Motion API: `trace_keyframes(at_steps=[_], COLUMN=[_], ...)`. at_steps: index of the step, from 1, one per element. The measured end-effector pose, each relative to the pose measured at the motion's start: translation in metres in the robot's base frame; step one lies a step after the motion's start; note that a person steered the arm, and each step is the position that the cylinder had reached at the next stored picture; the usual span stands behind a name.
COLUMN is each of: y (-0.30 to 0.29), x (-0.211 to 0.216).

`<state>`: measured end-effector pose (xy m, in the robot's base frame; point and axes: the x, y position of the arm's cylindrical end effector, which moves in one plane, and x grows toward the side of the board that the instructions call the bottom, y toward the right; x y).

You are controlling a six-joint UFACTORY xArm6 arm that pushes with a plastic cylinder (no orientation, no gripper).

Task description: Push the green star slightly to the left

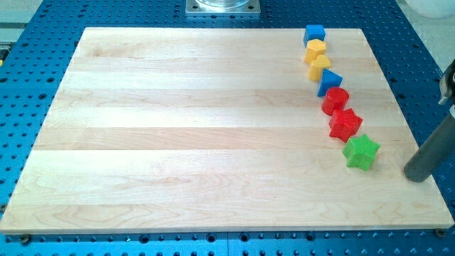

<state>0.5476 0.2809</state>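
**Green star waits at the foot of the block line, rod off to its right**

Green is the colour that matters in the camera view: the green star [361, 151] lies near the view's lower right of the wooden board [178, 142], at the bottom end of a slanted line of blocks. Just above it, touching or nearly so, sits a red star [345, 124], then a red cylinder [335, 101], a blue triangular block [329, 82], a yellow heart-like block [319, 67], a yellow hexagonal block [315, 50] and a blue cube [314, 34] near the view's top.

There is no gripper to open or close; the arm ends in a dark rod, and my tip [416, 175] rests to the view's right of the green star and a little lower, apart from it with bare wood between.

Judging by looks, the star is a small, rigid, light block that should slide readily on the smooth wood. Its points make it prone to spin if struck off-centre, so contact is best made on its right-hand side, in line with its middle. A gentle, short shove should do, keeping clear of the red star's lower edge.
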Motion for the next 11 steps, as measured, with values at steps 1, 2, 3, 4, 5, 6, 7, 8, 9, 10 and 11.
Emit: trace_keyframes(at_steps=[1,2,3,4,5,6,7,8,9,10,11], y=[-0.003,-0.028,-0.051,-0.075,-0.024,0.055,0.064,0.064,0.063,0.053,0.05], x=[-0.018,-0.024,-0.019,-0.019,-0.004,0.007,0.006,0.005,0.013,0.051,0.058])
